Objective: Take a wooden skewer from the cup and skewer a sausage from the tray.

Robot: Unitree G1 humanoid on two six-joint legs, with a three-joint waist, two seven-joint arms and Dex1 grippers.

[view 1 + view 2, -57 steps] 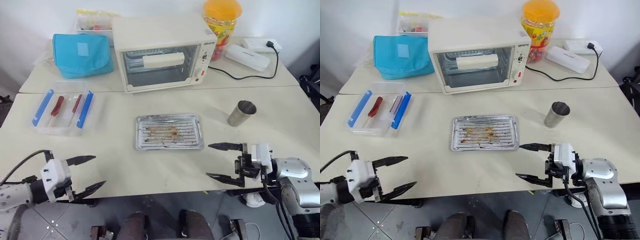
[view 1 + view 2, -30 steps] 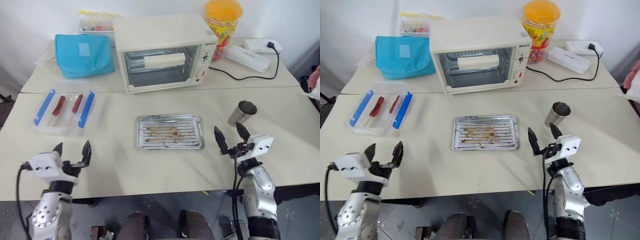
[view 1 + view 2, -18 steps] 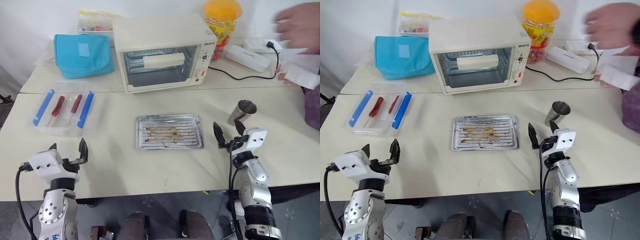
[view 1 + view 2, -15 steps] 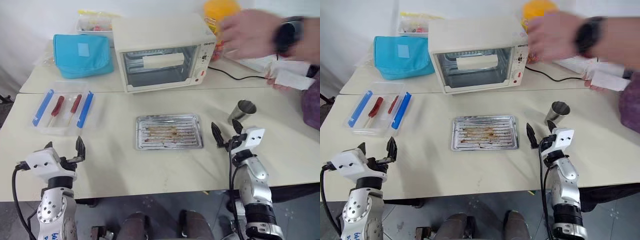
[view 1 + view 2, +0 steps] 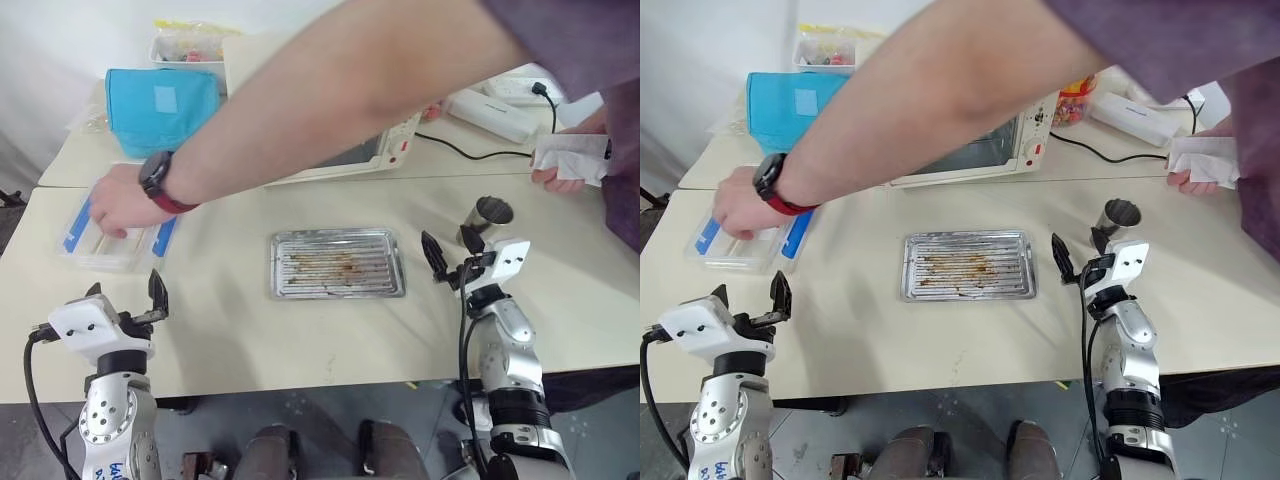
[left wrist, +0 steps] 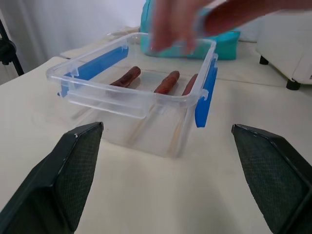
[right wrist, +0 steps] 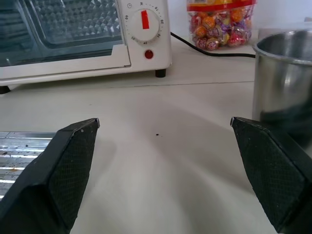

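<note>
Since a moment ago a person's arm (image 5: pixel 330 90) has swept across the toaster oven (image 5: pixel 1035 135), its hand (image 5: pixel 115 205) now reaching into the clear plastic box (image 6: pixel 139 80) of sausages (image 6: pixel 165 83) at far left. Left gripper (image 5: pixel 125 297) hovers near the surface (image 5: pixel 230 330) edge, jaws wide apart and empty. Centre, the tray (image 5: pixel 337 264) lies bare of sausages. Right gripper (image 5: pixel 447 251), jaws spread and empty, stands just beside the steel cup (image 5: pixel 486 218).
</note>
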